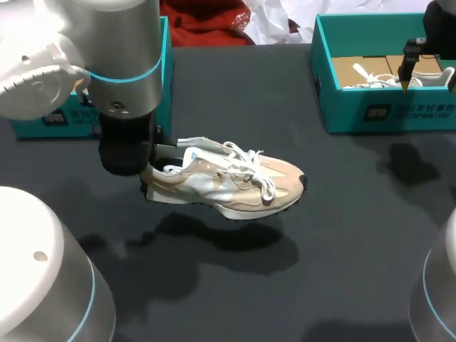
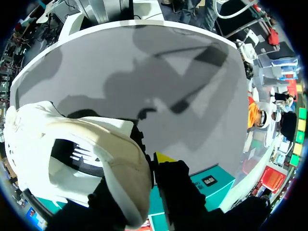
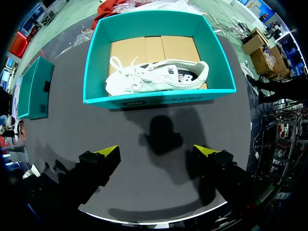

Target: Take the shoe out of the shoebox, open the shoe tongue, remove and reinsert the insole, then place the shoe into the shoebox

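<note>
The left arm (image 1: 125,71) comes in from the left side and holds the shoe (image 1: 228,182) up in the air. The shoe is tan and white with white laces. It is over the middle of the dark worktop (image 1: 235,85) and does not touch it. Its dark shadow lies on the worktop below it. The shoe lies flat, with its heel at the left arm and its toe pointing away to the right.

The left jaws are closed on the back of the shoe. In the left wrist view the heel rim sits between the two fingers. One finger is on the outside, and its yellow tip (image 2: 163,157) shows right beside the heel. The other finger is mostly hidden by the shoe.

The right arm (image 1: 438,21) is at the far right corner, just in front of the shoebox (image 1: 377,114). The shoebox is teal and open, with brown card on its floor. A white shoe (image 3: 159,77) lies on its side inside it.

The right jaws are wide open and hold nothing. The two yellow fingertips (image 3: 108,150) are far apart, high over bare worktop, just in front of the shoebox.

A second teal box (image 1: 43,121) sits at the far left of the worktop, behind the left arm. It is well apart from the shoebox.
</note>
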Controlling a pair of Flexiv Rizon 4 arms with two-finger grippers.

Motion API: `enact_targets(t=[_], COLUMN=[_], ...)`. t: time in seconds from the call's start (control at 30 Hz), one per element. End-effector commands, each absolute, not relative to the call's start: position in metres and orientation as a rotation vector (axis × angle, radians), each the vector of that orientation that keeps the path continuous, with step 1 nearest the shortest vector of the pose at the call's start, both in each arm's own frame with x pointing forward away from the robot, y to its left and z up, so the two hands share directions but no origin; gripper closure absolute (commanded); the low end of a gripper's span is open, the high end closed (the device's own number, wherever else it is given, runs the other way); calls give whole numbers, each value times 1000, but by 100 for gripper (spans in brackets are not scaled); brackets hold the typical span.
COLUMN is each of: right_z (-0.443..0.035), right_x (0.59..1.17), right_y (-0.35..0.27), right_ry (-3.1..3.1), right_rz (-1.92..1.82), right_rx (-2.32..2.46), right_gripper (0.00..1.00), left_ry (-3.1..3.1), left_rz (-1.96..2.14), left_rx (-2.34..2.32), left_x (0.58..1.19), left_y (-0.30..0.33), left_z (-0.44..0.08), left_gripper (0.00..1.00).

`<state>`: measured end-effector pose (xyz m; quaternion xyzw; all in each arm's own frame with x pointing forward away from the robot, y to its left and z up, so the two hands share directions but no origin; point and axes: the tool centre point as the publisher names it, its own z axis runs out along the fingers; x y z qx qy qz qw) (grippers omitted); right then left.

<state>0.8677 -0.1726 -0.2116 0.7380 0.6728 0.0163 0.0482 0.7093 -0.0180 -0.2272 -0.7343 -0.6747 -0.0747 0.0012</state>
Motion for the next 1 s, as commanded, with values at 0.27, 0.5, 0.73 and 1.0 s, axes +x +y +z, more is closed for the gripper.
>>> enact_targets(t=[0.27,0.5,0.73,1.0], right_z=[-212,-212,-212,-212], right_x=[867,867,867,867], right_y=[-173,-173,-173,-173], right_ry=[2050,2050,2050,2050], right_rz=[51,51,51,51], right_rx=[2249,2249,2249,2249], right_gripper=[0,0,0,0], left_ry=[-2112,-2102,-2105,-2102], left_rz=[-247,-216,-206,-209], left_rx=[-2222,-2105,-2062,-2060], left_x=[710,702,700,701], left_y=[-27,-47,-62,-73], left_z=[-243,-289,-315,-341], left_gripper=[100,100,100,100])
